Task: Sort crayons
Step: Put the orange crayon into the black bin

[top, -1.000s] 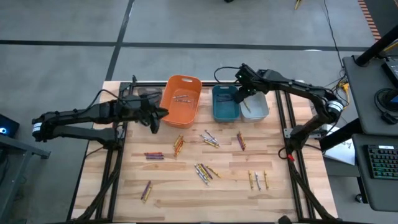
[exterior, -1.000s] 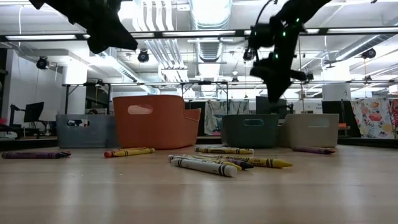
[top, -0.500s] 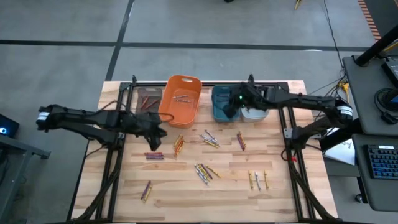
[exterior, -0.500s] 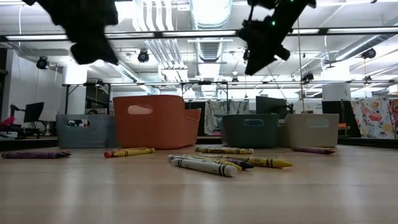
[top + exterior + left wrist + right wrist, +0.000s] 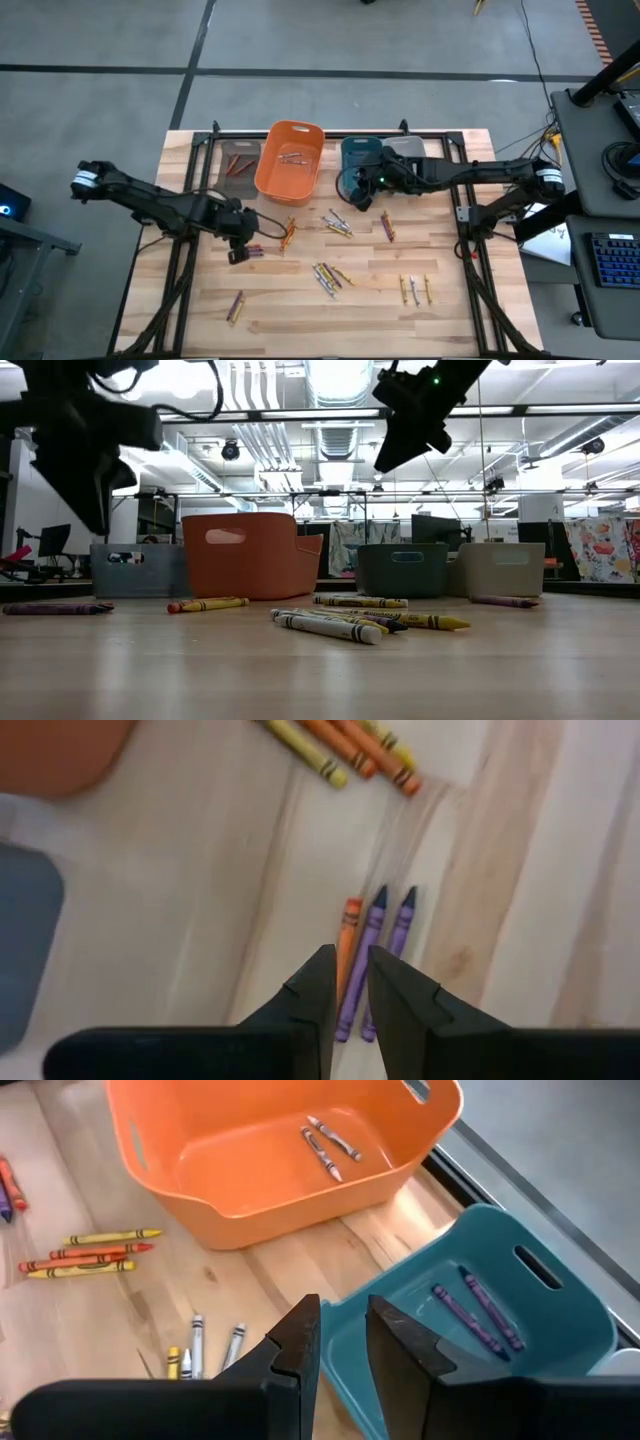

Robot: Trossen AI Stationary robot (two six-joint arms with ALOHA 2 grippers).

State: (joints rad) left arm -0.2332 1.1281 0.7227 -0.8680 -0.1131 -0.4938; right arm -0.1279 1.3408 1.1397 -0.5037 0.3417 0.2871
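Crayons lie in loose groups on the wooden table [image 5: 300, 310]. An orange and two purple crayons [image 5: 247, 250] lie flat under my left gripper [image 5: 238, 243]. They show in the left wrist view [image 5: 372, 955] just past my fingertips. My left gripper is slightly open and hovers above them, touching nothing. My right gripper [image 5: 350, 192] is slightly open and empty at the near left corner of the teal bin [image 5: 360, 160]. That bin holds two purple crayons [image 5: 475, 1312]. The orange bin [image 5: 291, 158] holds greyish crayons [image 5: 325, 1142].
A dark bin [image 5: 238, 160] stands left of the orange bin and a grey bin [image 5: 408, 150] right of the teal one. More crayon groups lie at mid table [image 5: 337, 222], [image 5: 288, 232], [image 5: 328, 275], near right [image 5: 413, 288] and near left [image 5: 236, 305].
My left gripper has gone from beside the orange bin toward the table's near edge and down, to above the orange and purple crayons. My right gripper has gone from over the grey bin toward the table's left, past the teal bin to its near left corner.
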